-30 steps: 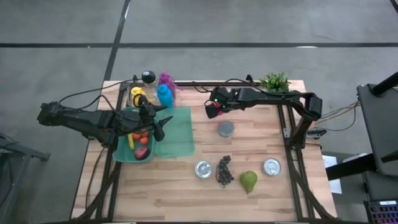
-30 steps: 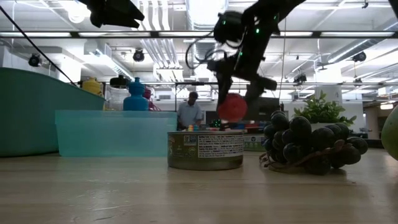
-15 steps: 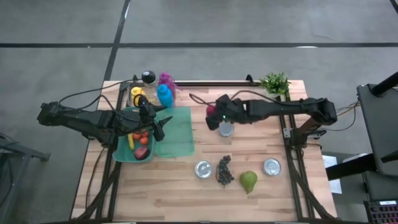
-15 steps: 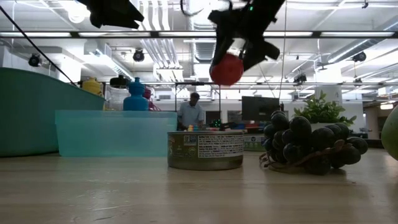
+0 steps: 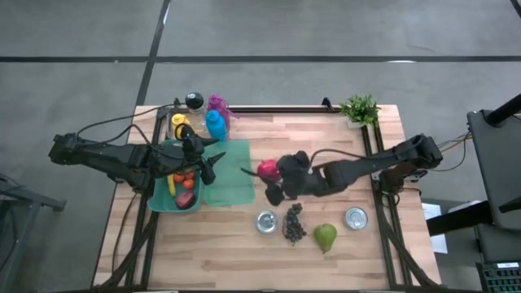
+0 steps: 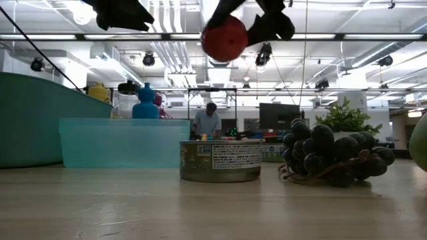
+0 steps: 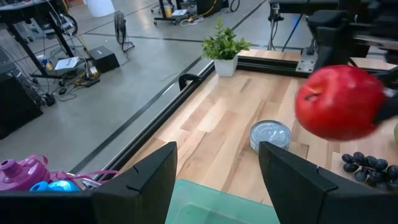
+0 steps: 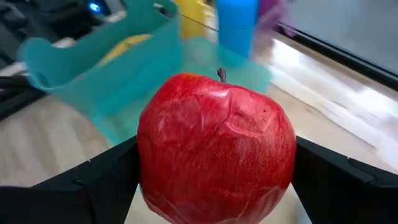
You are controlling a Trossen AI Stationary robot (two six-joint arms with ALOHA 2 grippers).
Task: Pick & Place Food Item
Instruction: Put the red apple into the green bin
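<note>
Apple, red, round and glossy with a short stem, sits clamped between the right gripper's spread fingers, raised above mid-tabletop beside the translucent teal lid. Left gripper hovers half-open over the teal container.

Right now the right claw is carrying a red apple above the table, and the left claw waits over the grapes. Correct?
Not quite. The right claw does carry the red apple above the table, but the left claw waits over the teal bin, not over the grapes. The high view shows this.
</note>
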